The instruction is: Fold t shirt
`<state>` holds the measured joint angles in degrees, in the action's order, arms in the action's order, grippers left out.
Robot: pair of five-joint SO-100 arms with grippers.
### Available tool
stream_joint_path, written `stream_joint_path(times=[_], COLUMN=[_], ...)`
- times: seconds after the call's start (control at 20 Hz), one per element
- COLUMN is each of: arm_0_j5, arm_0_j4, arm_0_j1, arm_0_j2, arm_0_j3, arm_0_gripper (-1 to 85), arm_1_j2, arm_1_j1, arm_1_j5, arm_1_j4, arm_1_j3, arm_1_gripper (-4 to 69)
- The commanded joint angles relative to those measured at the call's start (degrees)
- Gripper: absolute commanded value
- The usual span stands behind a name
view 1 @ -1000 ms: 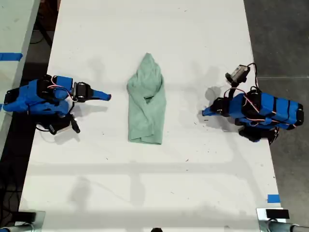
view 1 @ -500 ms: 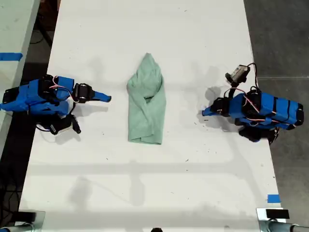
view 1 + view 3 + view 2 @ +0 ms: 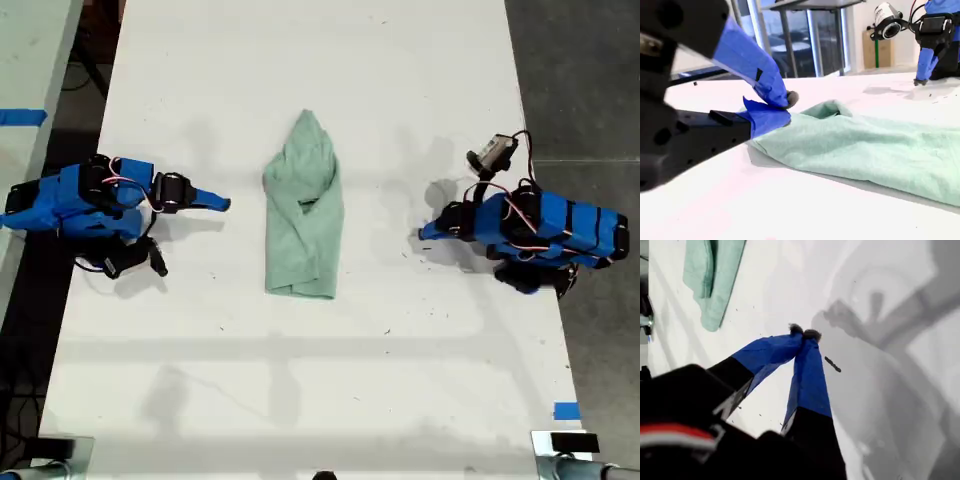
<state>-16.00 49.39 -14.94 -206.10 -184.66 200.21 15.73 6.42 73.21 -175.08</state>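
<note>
The t shirt (image 3: 303, 210) lies folded into a long pale mint-green strip on the white table (image 3: 300, 380), rounded end pointing to the far side, squared end nearer. My first gripper (image 3: 424, 234) rests on the exterior view's right, tips on the table, shut and empty; its wrist view shows the shut tips (image 3: 804, 333) and the t shirt (image 3: 710, 275) well apart from them. My second gripper (image 3: 222, 202) sits on the exterior view's left, also shut and empty. Its tips (image 3: 785, 105) stay a short way off the t shirt (image 3: 875, 150).
A small camera (image 3: 493, 152) sticks up from the first arm, which also shows across the cloth (image 3: 927, 45). Blue tape marks (image 3: 567, 410) the table's near corner on the exterior view's right. Dark floor borders the table edges on both sides.
The arm on the exterior view's left shifted its rear links slightly a second ago. The t shirt and the other arm have not moved.
</note>
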Motion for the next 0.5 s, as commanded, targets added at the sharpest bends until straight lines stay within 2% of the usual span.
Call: stream_joint_path(times=[0.0, 0.45], arm_0_j5=[0.7, 0.7], arm_0_j4=[0.4, 0.4], arm_0_j1=[-1.0, -1.1], arm_0_j2=[-0.4, -0.4], arm_0_j3=[-0.4, -0.4], arm_0_gripper=[-0.2, -0.2], arm_1_j2=[0.7, 0.8], arm_1_j1=[0.3, 0.9], arm_1_j5=[0.5, 2.1], arm_1_j4=[0.6, 1.7], arm_1_j3=[-3.2, -2.4], arm_1_gripper=[-0.3, -0.3])
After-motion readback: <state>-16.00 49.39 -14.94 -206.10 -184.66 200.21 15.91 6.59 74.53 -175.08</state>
